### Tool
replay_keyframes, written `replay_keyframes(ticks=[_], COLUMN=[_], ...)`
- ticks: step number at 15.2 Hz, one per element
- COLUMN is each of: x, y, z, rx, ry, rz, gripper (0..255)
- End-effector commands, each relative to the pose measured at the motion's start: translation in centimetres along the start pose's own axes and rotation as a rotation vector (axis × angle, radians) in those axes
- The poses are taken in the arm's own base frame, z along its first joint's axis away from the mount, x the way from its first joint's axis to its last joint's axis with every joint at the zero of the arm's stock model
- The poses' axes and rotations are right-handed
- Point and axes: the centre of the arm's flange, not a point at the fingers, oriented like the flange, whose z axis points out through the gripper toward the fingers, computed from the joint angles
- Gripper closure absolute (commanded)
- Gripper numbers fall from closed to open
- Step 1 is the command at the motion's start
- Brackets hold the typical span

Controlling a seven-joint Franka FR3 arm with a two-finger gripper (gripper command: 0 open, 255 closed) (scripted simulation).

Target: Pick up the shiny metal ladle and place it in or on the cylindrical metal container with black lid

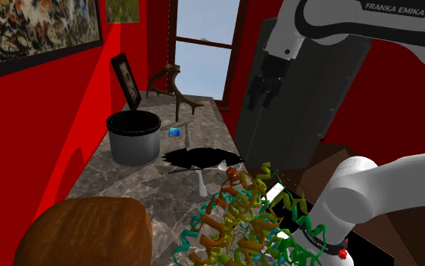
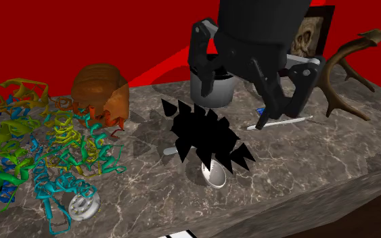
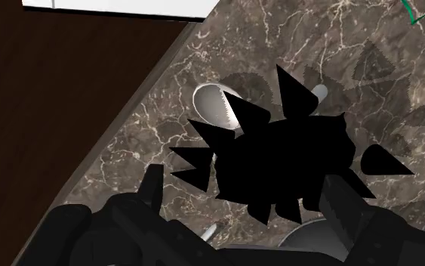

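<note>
The ladle lies on the marble counter (image 2: 304,162), its pale bowl (image 2: 214,174) toward the counter's front edge and its handle hidden under a jagged black shape (image 2: 206,135); the end poking out is another utensil's. The bowl (image 3: 212,106) and the other utensil's tip (image 3: 320,92) also show in the wrist view. That tip shows in the shoulder view too. The grey cylindrical container (image 1: 133,136) with a black top stands by the red wall. My gripper (image 2: 250,91) hangs open above the black shape, holding nothing, its fingers (image 3: 152,189) apart.
A brown antler (image 2: 348,74), a framed picture (image 1: 126,79) and a thin pale utensil (image 2: 280,124) lie past the container. A tangle of coloured ribbons (image 2: 33,135), a brown lump (image 2: 101,88) and a small grey wheel (image 2: 84,204) crowd the other end. A dark cabinet (image 1: 301,113) stands beside the counter.
</note>
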Motion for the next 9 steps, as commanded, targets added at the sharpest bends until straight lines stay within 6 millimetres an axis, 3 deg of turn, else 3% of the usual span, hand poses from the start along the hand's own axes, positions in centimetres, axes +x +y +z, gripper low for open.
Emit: replay_keyframes(ticks=[1,9], x=[0.0,2.9], y=[0.0,6.1], z=[0.0,10.3], rx=[0.0,0.176], ry=[0.0,-0.112], rz=[0.0,0.036], gripper=[0,0])
